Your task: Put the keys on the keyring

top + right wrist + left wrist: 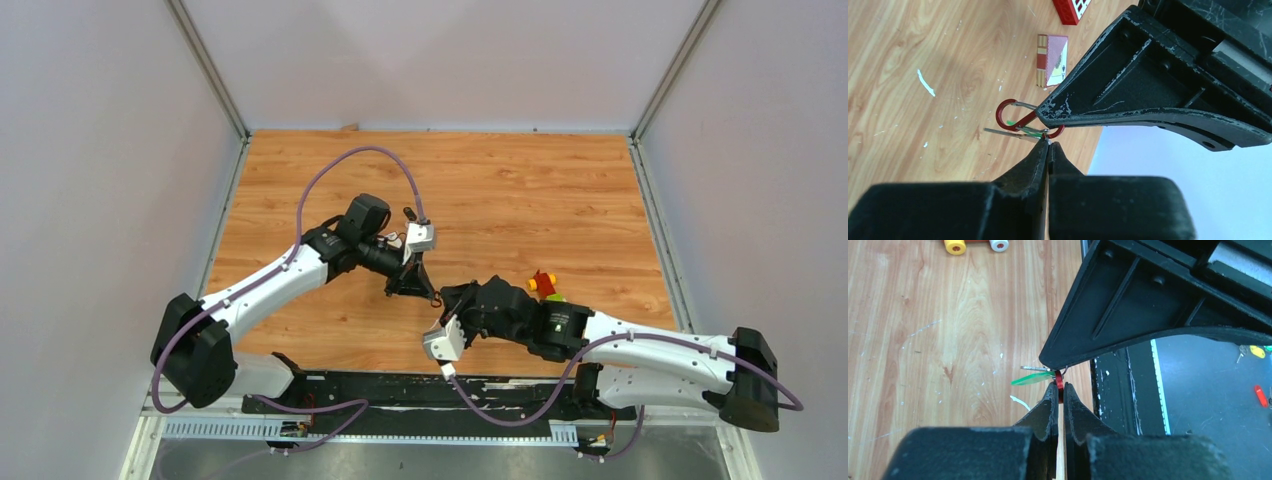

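The two grippers meet tip to tip above the middle of the table. My left gripper (430, 296) (1059, 387) is shut on the keyring (1059, 380), a small red clip with a wire gate, seen face-on in the right wrist view (1007, 111). My right gripper (444, 300) (1048, 144) is shut on the head end of the green key (1032, 132) (1031, 380), right against the keyring. The key's thin metal blade (1002, 132) sticks out to the left. Each wrist view is half filled by the other gripper's black finger (1148, 305) (1158, 95).
A red, yellow and green toy block cluster (543, 285) lies just behind the right arm. A red box with white squares (1071, 9) and a small striped card (1052, 60) lie on the wood. The black base rail (400, 390) runs along the near edge.
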